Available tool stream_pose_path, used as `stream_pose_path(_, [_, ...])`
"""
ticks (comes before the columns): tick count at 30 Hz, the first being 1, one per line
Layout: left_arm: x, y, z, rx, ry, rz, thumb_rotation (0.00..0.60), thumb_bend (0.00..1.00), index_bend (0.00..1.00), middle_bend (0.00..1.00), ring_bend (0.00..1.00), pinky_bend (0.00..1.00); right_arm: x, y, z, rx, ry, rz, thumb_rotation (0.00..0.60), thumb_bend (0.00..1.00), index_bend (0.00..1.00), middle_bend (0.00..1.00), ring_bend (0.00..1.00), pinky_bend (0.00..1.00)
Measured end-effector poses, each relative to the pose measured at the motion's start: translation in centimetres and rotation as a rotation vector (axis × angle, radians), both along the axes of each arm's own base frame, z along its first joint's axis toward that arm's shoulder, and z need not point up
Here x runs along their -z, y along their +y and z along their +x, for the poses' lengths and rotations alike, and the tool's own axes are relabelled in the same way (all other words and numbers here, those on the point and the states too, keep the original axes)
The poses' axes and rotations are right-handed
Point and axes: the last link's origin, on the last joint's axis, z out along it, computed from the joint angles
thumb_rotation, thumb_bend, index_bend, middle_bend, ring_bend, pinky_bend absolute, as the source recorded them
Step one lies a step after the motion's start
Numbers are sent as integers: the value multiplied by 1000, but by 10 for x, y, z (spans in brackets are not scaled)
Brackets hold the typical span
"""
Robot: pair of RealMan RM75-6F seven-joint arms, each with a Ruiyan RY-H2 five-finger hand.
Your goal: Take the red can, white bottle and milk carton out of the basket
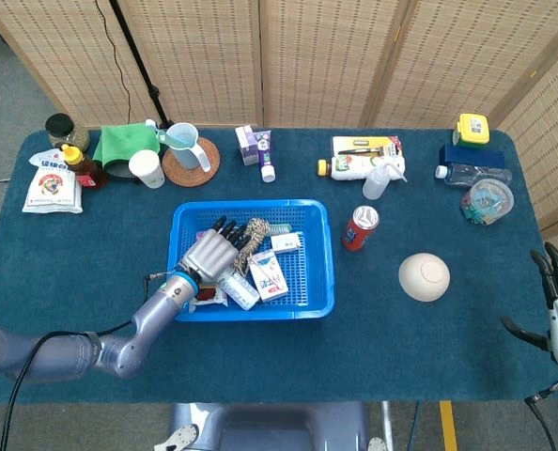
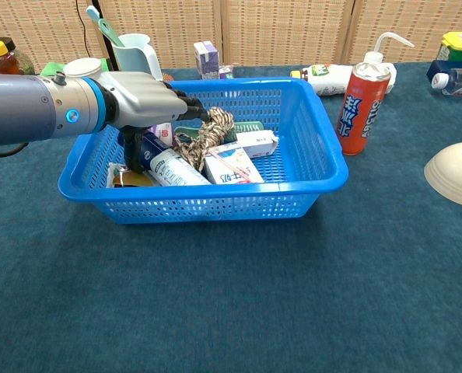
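red can (image 2: 362, 99): vertical white lettering on a blue band, letters not clear enough to read
milk carton (image 2: 231, 165): red and blue print on white face, too small to read
white bottle (image 2: 173, 167): label print present, blurred, unreadable
white pouch (image 1: 54, 182): picture and print at table's far left, text illegible
purple box (image 2: 206, 58): printed panel, unreadable
white packet (image 1: 365, 156): dark markings on top, unreadable
readable text overall: none
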Motion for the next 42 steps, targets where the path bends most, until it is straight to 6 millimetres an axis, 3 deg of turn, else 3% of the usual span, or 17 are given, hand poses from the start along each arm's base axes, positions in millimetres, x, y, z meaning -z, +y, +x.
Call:
stream_pose_path(3, [0, 0, 0, 28, -2, 14, 600, 166, 304, 355, 338, 353, 0, -1, 0, 1, -9, 4, 600, 0, 0, 0, 0, 0])
stream_pose_path(8, [1, -1, -4, 55, -10, 32, 600, 297, 473, 491, 452, 413, -1, -1, -1, 0, -21, 7, 600, 0, 0, 0, 0, 0])
stream_pose_path(12, [2, -1, -5, 54, -15, 37, 600, 366, 528, 534, 486, 428, -3, 0, -1, -2, -24, 1, 600, 0, 0, 0, 0, 0])
stream_pose_path(18, [-5, -1, 3, 55, -68, 51, 600, 372, 530, 536, 484, 429, -4, 0, 0, -4, -25, -3, 600, 0, 0, 0, 0, 0])
stream_pose_path(21, [-18, 0, 12, 74, -122, 76, 600, 372, 531, 536, 483, 429, -4, 0, 0, -6, -25, -3, 600, 0, 0, 0, 0, 0])
stream_pose_path(30, [-87, 1, 31, 104, -285, 183, 600, 371, 531, 536, 482, 429, -5, 2, 1, -10, -30, -8, 600, 0, 0, 0, 0, 0])
stream_pose_path(36, [-133, 9, 9, 45, -336, 274, 600, 370, 531, 536, 485, 429, -3, 3, 4, -21, -32, 5, 600, 0, 0, 0, 0, 0])
stream_pose_path(42, [-167, 17, -31, -59, -389, 350, 600, 370, 531, 536, 486, 429, -1, 4, 6, -30, -29, 12, 600, 0, 0, 0, 0, 0])
